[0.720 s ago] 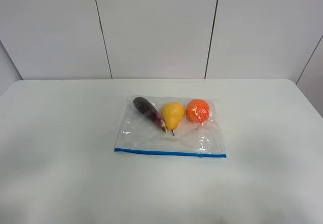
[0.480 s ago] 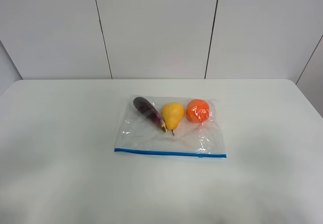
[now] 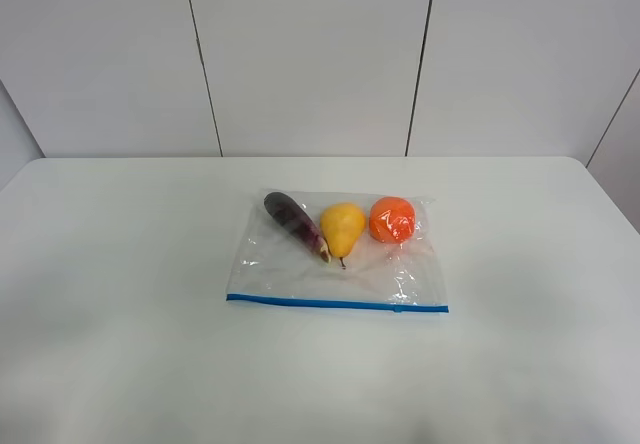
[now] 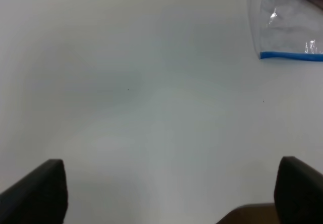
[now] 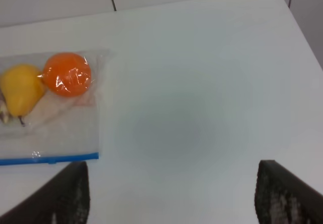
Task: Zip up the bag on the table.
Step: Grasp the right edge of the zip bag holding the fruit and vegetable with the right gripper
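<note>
**Nothing has moved since earlier**

I see the clear crinkly plastic zip bag (image 3: 338, 264) lying flat midway between the left and right edges of the plain white table (image 3: 120, 264), its blue zipper strip (image 3: 335, 303) toward the near edge. My left gripper (image 4: 166, 193) and right gripper (image 5: 176, 193) hover with fingers wide apart, holding nothing.

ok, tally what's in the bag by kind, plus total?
eggplant: 1
pear: 1
orange: 1
Total inside the bag: 3
</note>
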Available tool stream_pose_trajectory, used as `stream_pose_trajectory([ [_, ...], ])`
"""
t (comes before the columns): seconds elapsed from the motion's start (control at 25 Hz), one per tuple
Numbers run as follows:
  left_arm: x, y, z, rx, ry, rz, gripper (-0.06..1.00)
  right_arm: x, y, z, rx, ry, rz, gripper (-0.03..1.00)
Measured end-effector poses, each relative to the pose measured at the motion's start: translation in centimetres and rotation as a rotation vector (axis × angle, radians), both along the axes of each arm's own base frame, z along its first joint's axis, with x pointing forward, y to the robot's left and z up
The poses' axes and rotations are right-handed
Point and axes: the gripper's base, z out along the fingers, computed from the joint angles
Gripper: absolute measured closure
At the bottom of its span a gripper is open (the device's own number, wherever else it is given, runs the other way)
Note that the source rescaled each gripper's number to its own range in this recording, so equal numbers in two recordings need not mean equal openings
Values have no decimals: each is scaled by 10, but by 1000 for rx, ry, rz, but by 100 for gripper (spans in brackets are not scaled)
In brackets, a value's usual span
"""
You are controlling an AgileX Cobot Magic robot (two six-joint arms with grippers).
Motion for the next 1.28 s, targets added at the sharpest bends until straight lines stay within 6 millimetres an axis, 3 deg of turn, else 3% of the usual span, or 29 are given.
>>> stream_pose_trajectory([
  [0.32, 0, 0, 0, 0, 0, 0, -5, 65, 3, 36, -31, -8, 23, 16],
  [0.48, 0, 0, 0, 0, 0, 0, -5, 108, 5, 36, -35, 10, 34, 16],
  [0.84, 0, 0, 0, 0, 0, 0, -6, 195, 13, -9, 67, 168, 45, 16],
  [1.28, 0, 0, 0, 0, 0, 0, -6, 246, 24, -93, 173, 505, 89, 16],
])
